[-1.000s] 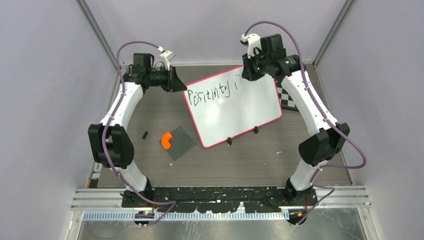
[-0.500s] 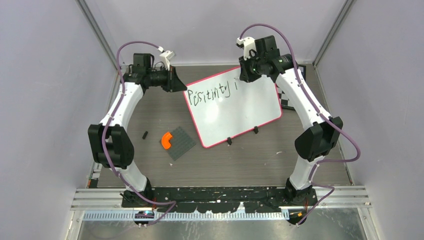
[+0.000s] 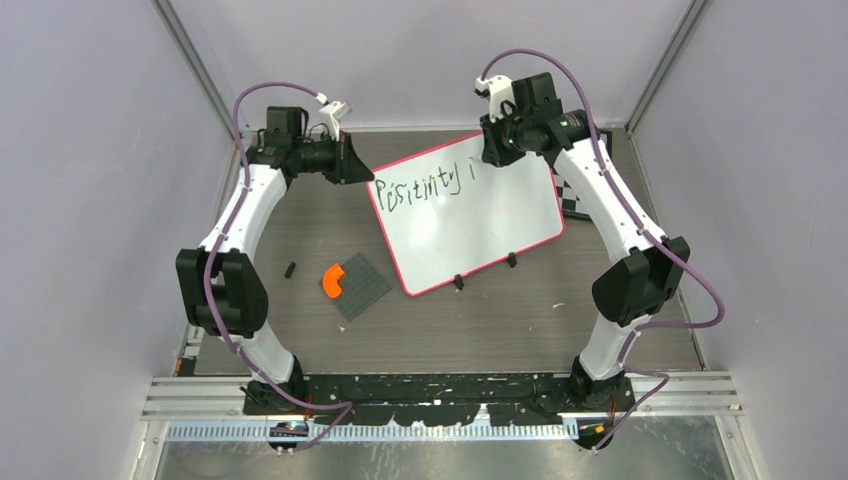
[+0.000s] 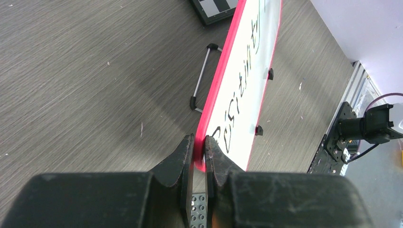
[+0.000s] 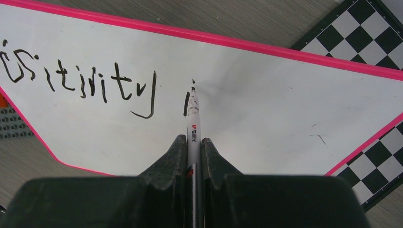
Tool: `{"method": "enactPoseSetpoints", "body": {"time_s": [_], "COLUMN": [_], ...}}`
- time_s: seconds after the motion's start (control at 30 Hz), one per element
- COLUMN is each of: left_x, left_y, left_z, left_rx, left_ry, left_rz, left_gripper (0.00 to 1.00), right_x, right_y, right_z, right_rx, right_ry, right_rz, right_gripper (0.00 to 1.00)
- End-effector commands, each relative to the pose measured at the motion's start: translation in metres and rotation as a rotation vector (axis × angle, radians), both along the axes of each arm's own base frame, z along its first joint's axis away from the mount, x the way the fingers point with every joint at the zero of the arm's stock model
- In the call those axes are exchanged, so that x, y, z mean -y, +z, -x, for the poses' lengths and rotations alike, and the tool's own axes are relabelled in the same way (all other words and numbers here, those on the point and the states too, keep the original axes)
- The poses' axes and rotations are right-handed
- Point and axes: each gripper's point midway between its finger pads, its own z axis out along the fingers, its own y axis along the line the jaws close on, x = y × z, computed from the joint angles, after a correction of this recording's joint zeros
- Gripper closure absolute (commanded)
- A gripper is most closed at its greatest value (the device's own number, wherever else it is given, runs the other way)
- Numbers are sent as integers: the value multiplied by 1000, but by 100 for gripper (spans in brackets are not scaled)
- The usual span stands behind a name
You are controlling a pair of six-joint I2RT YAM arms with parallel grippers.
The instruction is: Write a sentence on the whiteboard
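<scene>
- My right gripper [image 5: 194,141] is clenched on a white marker [image 5: 193,124]. Its barrel runs straight out between the fingers.
- The marker's dark tip sits at the whiteboard [image 3: 480,222], just right of a short lone stroke. I cannot tell whether it is actually pressing on the surface.
- My left gripper [image 4: 199,144] is pinched tight on the whiteboard's pink rim at its left corner, one finger on each face.
- The sentence [image 5: 81,78] so far is one line of black scrawl along the board's far edge. It reads roughly "Positivity", followed by that lone stroke.
- Since a second ago my right wrist has dipped a little over the board's far edge, and that arm's elbow has shifted with it.
- My left arm has kept its place, the board lies where it did, and the writing looks the same.
- The board sits askew on a dark wood-grain table [image 3: 500,320], with two small black feet [image 3: 459,283] along its near edge.
- The left wrist view shows the board propped at a tilt.
- A chessboard [image 5: 375,33] lies beyond the board's far right corner and is partly covered by it.
- A dark grey studded plate [image 3: 362,287] lies just beside the board's near-left edge, with an orange piece [image 3: 333,281] on its left side.
- Pale lilac walls [image 3: 90,150] close in the table on three sides.
</scene>
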Motion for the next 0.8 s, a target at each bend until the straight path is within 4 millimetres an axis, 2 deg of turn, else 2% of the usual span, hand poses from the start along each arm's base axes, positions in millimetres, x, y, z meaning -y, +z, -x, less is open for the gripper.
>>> {"method": "enactPoseSetpoints", "body": {"time_s": [0.0, 0.23, 0.5, 0.77], "left_x": [8, 8, 8, 8], "left_y": [-1, 0, -1, -2], "left_z": [8, 9, 9, 9], "left_rx": [-4, -2, 2, -3], "left_ry": [-17, -17, -18, -19], "left_rz": [-2, -2, -3, -3], "left_gripper": [100, 100, 100, 100], "right_x": [1, 10, 10, 14], "right_y": [34, 18, 4, -6], "right_z": [8, 4, -2, 7], "right_rx": [77, 64, 44, 29], "right_ry": [8, -12, -14, -20], "right_rz": [-29, 24, 42, 52], "right_gripper": [100, 100, 100, 100]}}
